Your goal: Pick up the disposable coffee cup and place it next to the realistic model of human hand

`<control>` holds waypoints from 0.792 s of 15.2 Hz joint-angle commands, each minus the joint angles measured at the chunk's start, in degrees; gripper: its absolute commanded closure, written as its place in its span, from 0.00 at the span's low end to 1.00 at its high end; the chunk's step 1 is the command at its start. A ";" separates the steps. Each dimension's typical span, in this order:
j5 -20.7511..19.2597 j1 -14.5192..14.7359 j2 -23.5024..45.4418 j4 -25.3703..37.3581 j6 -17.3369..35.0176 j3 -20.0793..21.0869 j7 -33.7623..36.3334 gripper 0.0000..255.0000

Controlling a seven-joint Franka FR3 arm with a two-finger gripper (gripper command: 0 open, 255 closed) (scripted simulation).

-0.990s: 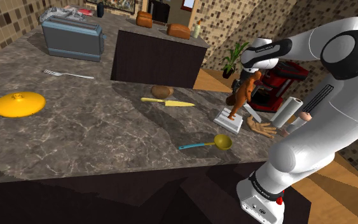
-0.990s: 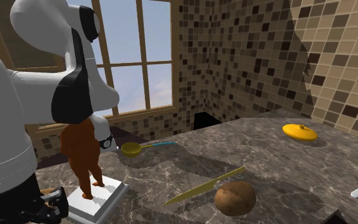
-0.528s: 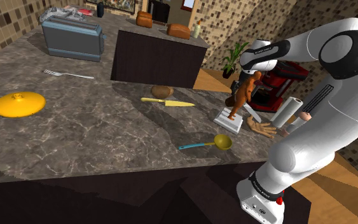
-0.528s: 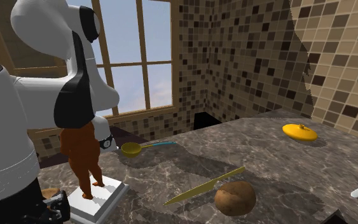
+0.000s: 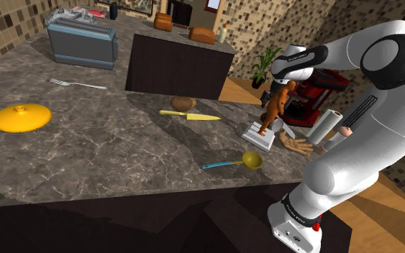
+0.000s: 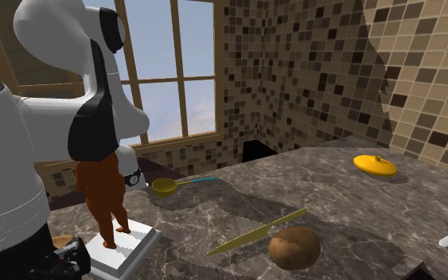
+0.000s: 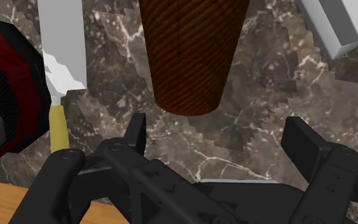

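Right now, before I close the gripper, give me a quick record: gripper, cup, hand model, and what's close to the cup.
gripper: open
cup: brown, ribbed, just ahead of the gripper, untouched
hand model: lying beside the figurine
near cup: knife with a yellow handle on one side, white base on the other
task state: cup not yet grasped

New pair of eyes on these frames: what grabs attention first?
The white arm looms at the shoulder view's right, its hand by an orange-brown figurine on a white base; a yellow lid pops on the dark marble counter at that view's left. In the wrist view, a brown cup sits just ahead of the open gripper, untouched.
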 commanded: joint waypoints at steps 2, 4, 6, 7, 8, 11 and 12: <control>-0.15 0.27 -1.84 1.92 -3.77 0.24 0.14 0.00; -0.23 0.50 -3.24 3.89 -7.14 0.48 0.25 0.00; -0.23 0.50 -3.24 3.88 -7.14 0.48 0.25 0.00; -0.23 0.50 -3.24 3.89 -7.14 0.48 0.25 0.00; -0.23 0.50 -3.24 3.89 -7.14 0.48 0.25 0.00; -0.23 0.50 -3.24 3.89 -7.14 0.48 0.25 0.00; -0.23 0.50 -3.24 3.89 -7.14 0.48 0.25 0.00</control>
